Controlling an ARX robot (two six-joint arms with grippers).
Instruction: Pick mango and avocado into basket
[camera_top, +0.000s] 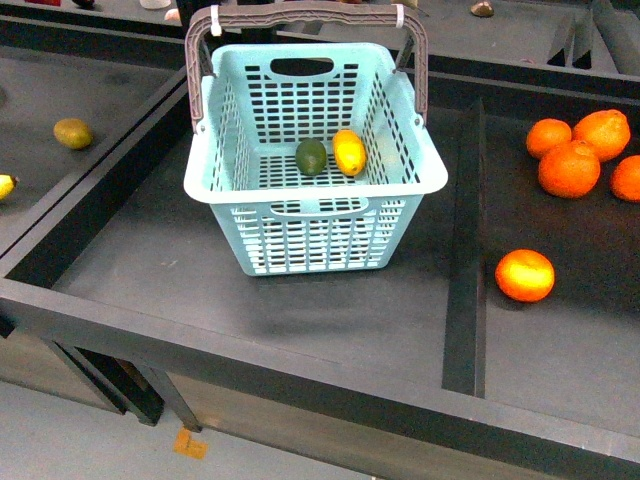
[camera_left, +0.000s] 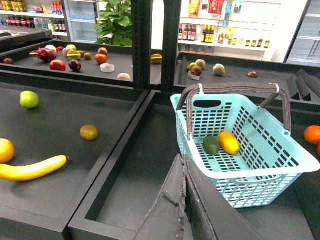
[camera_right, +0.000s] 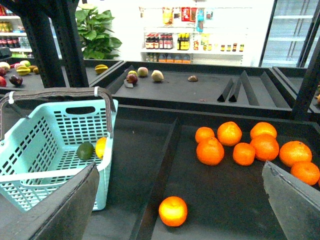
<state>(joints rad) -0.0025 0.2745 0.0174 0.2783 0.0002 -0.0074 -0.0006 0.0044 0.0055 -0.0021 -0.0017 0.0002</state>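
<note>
The teal basket (camera_top: 220, 185) stands in the middle tray with its grey-brown handles raised. On its slotted floor the dark green avocado (camera_top: 311, 157) and the yellow-orange mango (camera_top: 349, 152) lie side by side, not quite touching. Both fruits also show in the left wrist view, avocado (camera_left: 211, 144) and mango (camera_left: 228, 142), and in the right wrist view, avocado (camera_right: 85, 150) and mango (camera_right: 100, 147). My left gripper (camera_left: 184, 161) is shut and empty, held back from the basket (camera_left: 295, 160). Beside the basket (camera_right: 30, 177), my right gripper (camera_right: 180, 190) is open over the orange tray. Neither arm shows in the front view.
Several oranges (camera_top: 578, 155) lie in the right tray, one lone orange (camera_top: 524, 275) nearer the front. A raised divider (camera_top: 465, 240) separates that tray from the basket's. In the left tray lie a brownish-yellow fruit (camera_top: 73, 133), a banana (camera_left: 32, 169) and a green apple (camera_left: 29, 99).
</note>
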